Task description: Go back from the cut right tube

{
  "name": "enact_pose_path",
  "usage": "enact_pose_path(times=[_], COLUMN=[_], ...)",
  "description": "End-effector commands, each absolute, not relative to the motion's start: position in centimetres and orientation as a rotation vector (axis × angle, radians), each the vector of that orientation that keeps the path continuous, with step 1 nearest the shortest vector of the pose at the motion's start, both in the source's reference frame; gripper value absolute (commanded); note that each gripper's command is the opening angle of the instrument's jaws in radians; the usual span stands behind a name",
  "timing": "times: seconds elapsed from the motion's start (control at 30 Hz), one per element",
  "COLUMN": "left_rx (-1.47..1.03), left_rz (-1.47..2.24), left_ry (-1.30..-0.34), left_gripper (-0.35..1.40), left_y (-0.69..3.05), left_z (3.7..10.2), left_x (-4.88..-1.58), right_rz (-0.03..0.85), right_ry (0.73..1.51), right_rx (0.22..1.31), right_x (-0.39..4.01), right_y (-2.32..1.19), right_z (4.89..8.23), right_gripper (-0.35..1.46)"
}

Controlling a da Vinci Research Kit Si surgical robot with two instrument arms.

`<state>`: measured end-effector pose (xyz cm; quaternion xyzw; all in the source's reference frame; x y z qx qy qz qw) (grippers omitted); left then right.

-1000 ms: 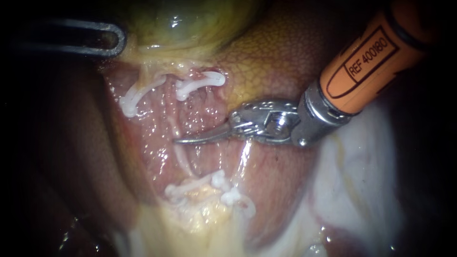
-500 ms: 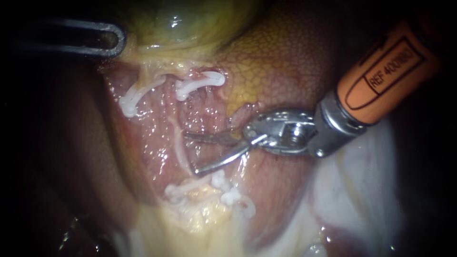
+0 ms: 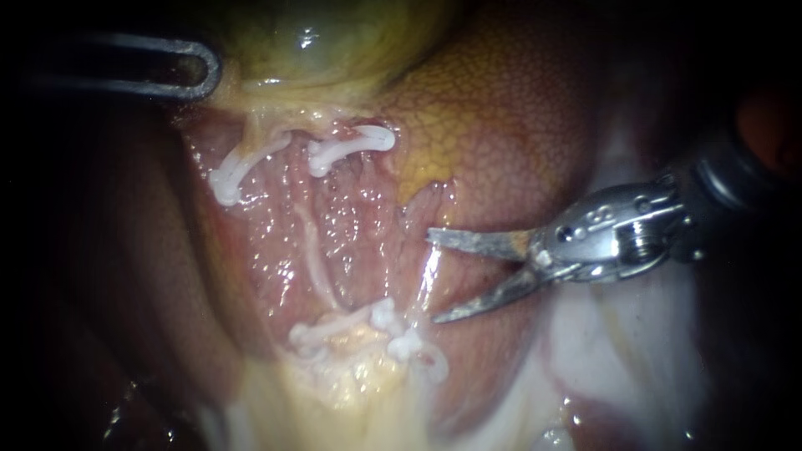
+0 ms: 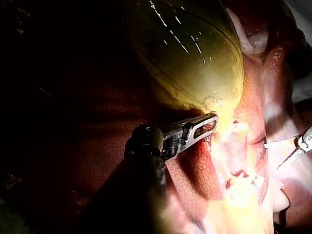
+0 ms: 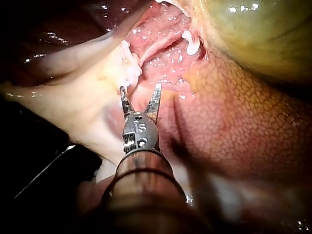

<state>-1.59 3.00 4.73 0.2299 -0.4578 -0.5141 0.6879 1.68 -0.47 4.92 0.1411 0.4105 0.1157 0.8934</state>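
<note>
My right instrument (image 3: 433, 277) comes in from the right with its two curved blades open, tips just right of the pink bed between the white clips. Two clips (image 3: 351, 144) sit above and a cluster of clips (image 3: 401, 338) below. A thin pale left tube (image 3: 311, 255) runs between them. A glistening strand of the right tube (image 3: 428, 280) rises from the lower clips, close to the blades. In the right wrist view the open blades (image 5: 141, 97) hold nothing. My left instrument (image 3: 194, 71) is shut on the gallbladder (image 3: 326, 33) at its lower edge, as the left wrist view (image 4: 204, 127) also shows.
The mottled liver (image 3: 501, 125) lies behind and to the right of the clips. White fatty tissue (image 3: 618, 334) spreads below the right instrument's shaft. Yellowish tissue (image 3: 351, 384) lies under the lower clips.
The right instrument's blades have opened and it has drawn back to the right, away from the bed between the clips. The left instrument and the clips have stayed put.
</note>
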Motion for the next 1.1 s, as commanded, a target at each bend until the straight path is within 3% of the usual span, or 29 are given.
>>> enact_pose_path(times=[0.03,0.3,0.9,1.1], left_rx=[0.514,0.509,0.516,0.517], left_rz=[-1.151,-1.153,-1.135,-1.132], left_ry=[-1.024,-1.025,-1.033,-1.031], left_gripper=[-0.35,-0.35,-0.35,-0.35], left_y=[3.0,2.98,2.92,2.91], left_z=[4.74,4.76,5.21,5.24], left_x=[-1.6,-1.65,-2.18,-2.2], right_rz=[0.243,0.247,0.256,0.255], right_ry=[0.841,0.771,0.769,0.77], right_rx=[0.286,0.236,0.247,0.247], right_x=[1.65,1.49,1.43,1.42], right_y=[-0.47,-0.44,-0.44,-0.44], right_z=[4.91,4.9,4.9,4.9], right_gripper=[1.43,1.45,1.45,1.45])
